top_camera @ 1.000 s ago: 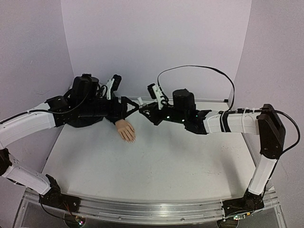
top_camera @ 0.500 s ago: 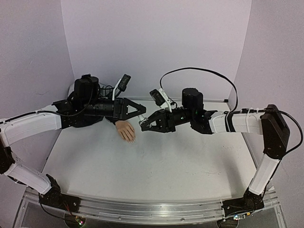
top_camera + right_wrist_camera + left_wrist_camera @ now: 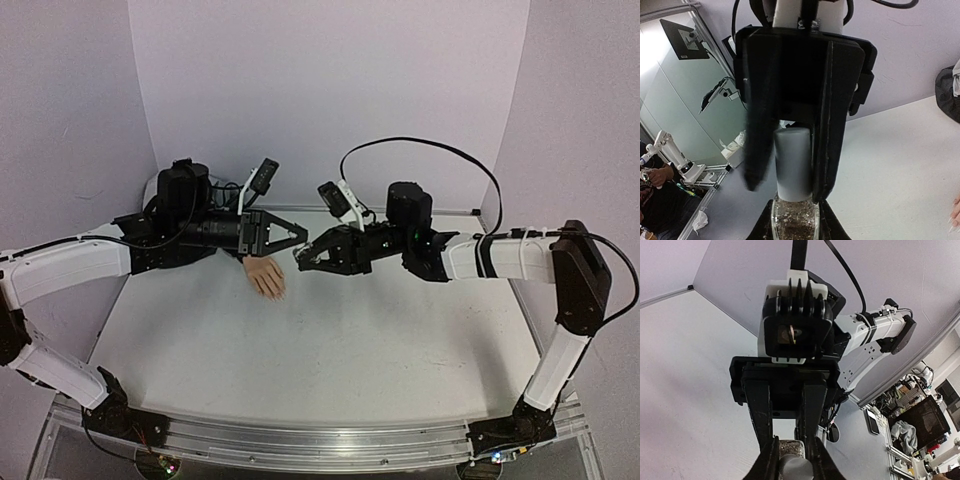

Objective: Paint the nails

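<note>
Left gripper (image 3: 787,192) around the white cap (image 3: 793,162): one finger flat against the cap's side, the other smeared by motion and standing off the cap's opposite side. Left wrist view shows it between the pads. Right gripper (image 3: 796,221) clamped on the clear bottle (image 3: 795,214), glitter showing through the glass, cap end pointing out of the jaws. The grippers meet tip to tip, in line, above the table (image 3: 330,350). A second ago the left jaws stood wide, drawn back over the dark sleeve (image 3: 946,97), and the right gripper held the bottle farther back toward the rear wall (image 3: 330,90). Half a second ago both tips were nearly where they are now, left jaws partly spread. Since then little has shifted. Mannequin hand (image 3: 267,276) has not moved: palm down on the table, coming out of the sleeve under the left arm, just left of and below the meeting point. Its nails (image 3: 278,294) point toward the near edge, apart from both grippers. Edges: rear wall close behind the wrists, left wall (image 3: 60,120) near the left arm's elbow, right wall (image 3: 590,120) just beyond the right arm's upright link. The black cable (image 3: 420,143) loops high over the right wrist. Open room: the broad white tabletop between the grippers and the front rail (image 3: 320,440), and to the right of the mannequin hand beneath the right forearm.
</note>
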### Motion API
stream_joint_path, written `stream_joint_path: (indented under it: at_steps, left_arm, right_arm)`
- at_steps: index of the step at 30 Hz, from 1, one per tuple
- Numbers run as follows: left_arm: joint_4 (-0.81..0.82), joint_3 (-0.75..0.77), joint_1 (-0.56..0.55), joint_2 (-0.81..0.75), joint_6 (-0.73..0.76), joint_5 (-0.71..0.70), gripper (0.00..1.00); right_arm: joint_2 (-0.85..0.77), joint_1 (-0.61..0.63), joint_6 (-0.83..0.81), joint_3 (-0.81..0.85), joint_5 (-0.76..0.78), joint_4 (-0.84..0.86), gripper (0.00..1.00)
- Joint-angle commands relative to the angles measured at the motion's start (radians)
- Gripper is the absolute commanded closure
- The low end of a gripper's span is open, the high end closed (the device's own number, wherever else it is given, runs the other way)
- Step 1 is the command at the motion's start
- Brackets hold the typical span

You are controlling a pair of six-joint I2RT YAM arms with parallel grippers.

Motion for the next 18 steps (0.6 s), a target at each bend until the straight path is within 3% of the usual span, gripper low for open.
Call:
stream_joint_path:
  at_steps: [1,4,7,8,9,10,11,12,14,18]
  left_arm:
    - [0.055,0.008,-0.011,-0.012,0.007,0.008,0.87]
    - [0.048,0.009,-0.011,-0.008,0.008,-0.02,0.95]
    - [0.03,0.007,-0.011,-0.011,0.005,-0.085,1.0]
    - [0.023,0.005,-0.011,-0.011,0.002,-0.121,1.0]
    - [0.011,0.004,-0.011,-0.009,-0.006,-0.163,1.0]
    - [-0.008,0.009,-0.011,-0.007,-0.016,-0.215,1.0]
    - [-0.047,0.018,-0.011,-0.003,-0.028,-0.281,1.0]
    - [-0.104,0.036,-0.011,0.005,-0.04,-0.343,1.0]
    - [-0.177,0.069,-0.011,0.021,-0.042,-0.408,1.0]
    - [-0.213,0.098,-0.011,0.026,-0.026,-0.394,1.0]
  right_arm:
    - [-0.072,-0.005,0.006,0.001,0.051,0.08,1.0]
    - [-0.097,-0.006,-0.021,-0.024,0.149,0.071,1.0]
    - [-0.133,0.002,-0.163,-0.042,0.456,-0.088,1.0]
    - [-0.143,0.031,-0.221,-0.034,0.714,-0.168,1.0]
    - [-0.143,0.093,-0.262,-0.022,1.087,-0.238,1.0]
    - [-0.126,0.16,-0.294,-0.006,1.664,-0.266,1.0]
    - [-0.094,0.216,-0.324,0.012,1.987,-0.263,1.0]
    - [-0.065,0.254,-0.397,0.019,2.167,-0.184,1.0]
    - [-0.023,0.279,-0.551,0.027,2.162,-0.061,1.0]
    - [-0.011,0.28,-0.534,0.079,1.755,-0.102,1.0]
